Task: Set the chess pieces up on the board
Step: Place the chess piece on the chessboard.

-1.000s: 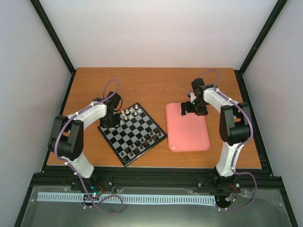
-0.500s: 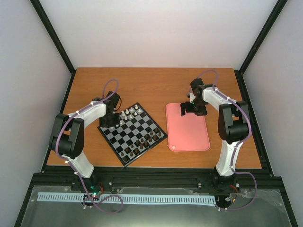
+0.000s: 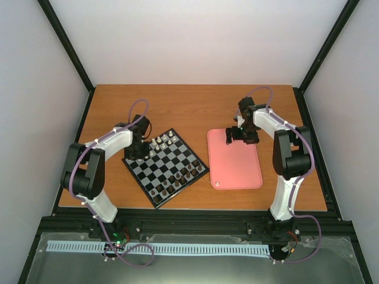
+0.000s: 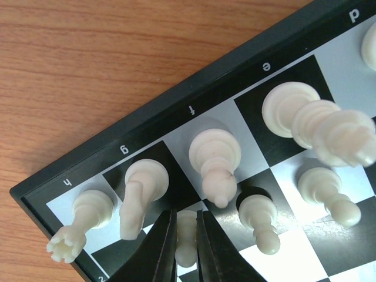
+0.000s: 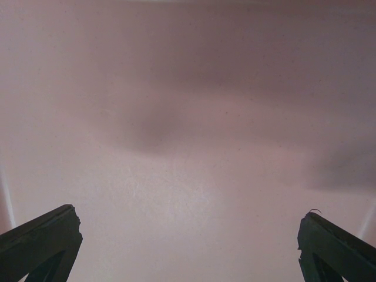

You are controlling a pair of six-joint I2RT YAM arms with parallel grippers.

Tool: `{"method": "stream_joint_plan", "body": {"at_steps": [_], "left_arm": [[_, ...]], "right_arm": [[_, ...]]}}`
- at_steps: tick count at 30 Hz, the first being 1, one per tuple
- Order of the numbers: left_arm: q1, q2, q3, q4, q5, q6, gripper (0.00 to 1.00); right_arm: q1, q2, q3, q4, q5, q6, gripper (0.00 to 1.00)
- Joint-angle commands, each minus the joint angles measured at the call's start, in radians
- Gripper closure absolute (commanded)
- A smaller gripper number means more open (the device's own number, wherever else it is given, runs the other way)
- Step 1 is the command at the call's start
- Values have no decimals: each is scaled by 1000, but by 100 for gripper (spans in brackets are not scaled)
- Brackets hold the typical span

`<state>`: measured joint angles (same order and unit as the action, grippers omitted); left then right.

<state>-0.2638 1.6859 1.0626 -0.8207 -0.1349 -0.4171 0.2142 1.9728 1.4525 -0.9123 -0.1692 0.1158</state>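
The board (image 3: 177,155) of black and silver-grey checks lies left of centre on the table. Cream-white chess pieces (image 3: 164,141) stand along its far edge, dark brown pieces (image 3: 177,179) along its near edge. In the left wrist view a rook (image 4: 82,220), knight (image 4: 140,191), bishop (image 4: 215,161) and a taller piece (image 4: 317,120) stand on the back row near the rim (image 4: 147,126), with pawns (image 4: 258,220) in front. My left gripper (image 4: 186,247) is shut on a cream pawn (image 4: 187,226) over the second row; it is at the board's far left corner (image 3: 140,149). My right gripper (image 3: 243,137) is open and empty over the pink tray (image 5: 188,153).
The pink tray (image 3: 234,168) lies right of the board with one small cream thing (image 3: 217,183) near its front left corner. Bare wooden table (image 3: 189,106) stretches behind both. Black frame posts and white walls ring the table.
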Motion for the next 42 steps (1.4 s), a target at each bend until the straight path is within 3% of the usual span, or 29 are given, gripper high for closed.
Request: {"method": "stream_joint_plan", "body": {"at_steps": [1, 11, 32, 42], "left_arm": [[12, -15, -36, -4, 7, 16, 90], [12, -53, -69, -3, 27, 14, 89], [12, -148, -33, -73, 31, 20, 69], [12, -224, -48, -106, 70, 6, 65]], "right_arm": [[9, 11, 6, -4, 8, -2, 0], [14, 5, 0, -5, 13, -5, 0], [17, -14, -11, -4, 11, -13, 0], [22, -16, -16, -3, 9, -5, 0]]}}
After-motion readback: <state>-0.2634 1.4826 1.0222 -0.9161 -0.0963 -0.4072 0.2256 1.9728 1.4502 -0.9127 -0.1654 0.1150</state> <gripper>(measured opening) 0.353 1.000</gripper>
